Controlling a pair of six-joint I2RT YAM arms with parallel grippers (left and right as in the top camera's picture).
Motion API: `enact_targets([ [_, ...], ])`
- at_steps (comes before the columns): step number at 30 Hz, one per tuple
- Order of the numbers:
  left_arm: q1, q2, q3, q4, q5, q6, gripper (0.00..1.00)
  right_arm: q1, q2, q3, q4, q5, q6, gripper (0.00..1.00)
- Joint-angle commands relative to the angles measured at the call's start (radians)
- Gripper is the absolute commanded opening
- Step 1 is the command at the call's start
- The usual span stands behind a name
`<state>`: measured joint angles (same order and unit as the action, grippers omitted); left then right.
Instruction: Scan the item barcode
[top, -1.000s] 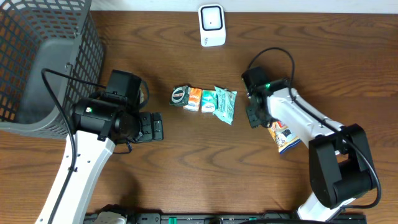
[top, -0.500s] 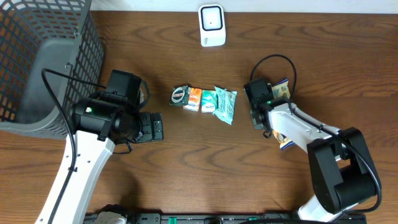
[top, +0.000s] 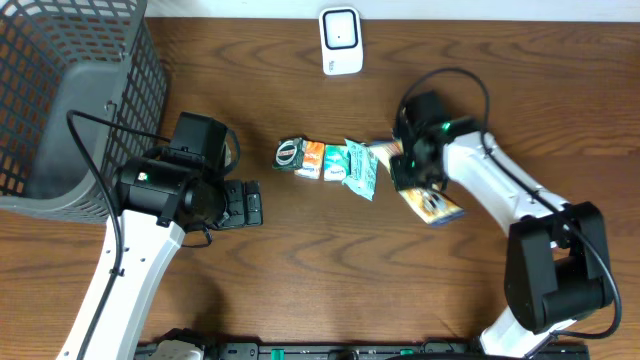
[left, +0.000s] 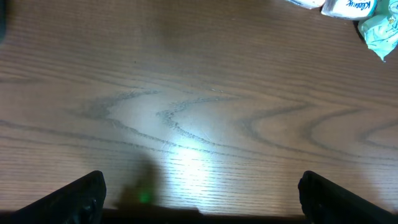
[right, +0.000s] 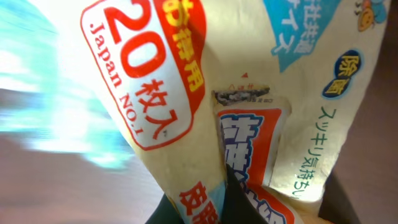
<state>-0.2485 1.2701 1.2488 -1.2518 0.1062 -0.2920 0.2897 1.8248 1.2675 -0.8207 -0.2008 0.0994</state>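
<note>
One wipes packet (top: 432, 206) sat pinched in closed right gripper (top: 410, 176), well apart from scanner (top: 340, 40). Left gripper (top: 248, 203) gaped wide, empty. Best: grip firm, barcode face turned toward scanner window.

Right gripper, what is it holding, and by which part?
A cream plastic wipes packet with red and blue print, pinched near its middle by the right gripper; the exact spot is hidden.
</note>
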Motion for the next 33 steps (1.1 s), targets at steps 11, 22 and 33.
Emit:
enact_targets([
  [11,0.003,0.003,-0.004,-0.003,0.009,-0.009,0.98,-0.288,0.005,0.058,-0.122,-1.035,-0.158,0.01],
  [22,0.003,0.003,-0.004,-0.003,0.009,-0.009,0.98,-0.264,0.005,-0.096,-0.076,-1.047,-0.171,0.01],
  [33,0.003,0.003,-0.004,-0.003,0.009,-0.009,0.98,-0.360,0.006,-0.240,0.143,-0.750,0.016,0.16],
])
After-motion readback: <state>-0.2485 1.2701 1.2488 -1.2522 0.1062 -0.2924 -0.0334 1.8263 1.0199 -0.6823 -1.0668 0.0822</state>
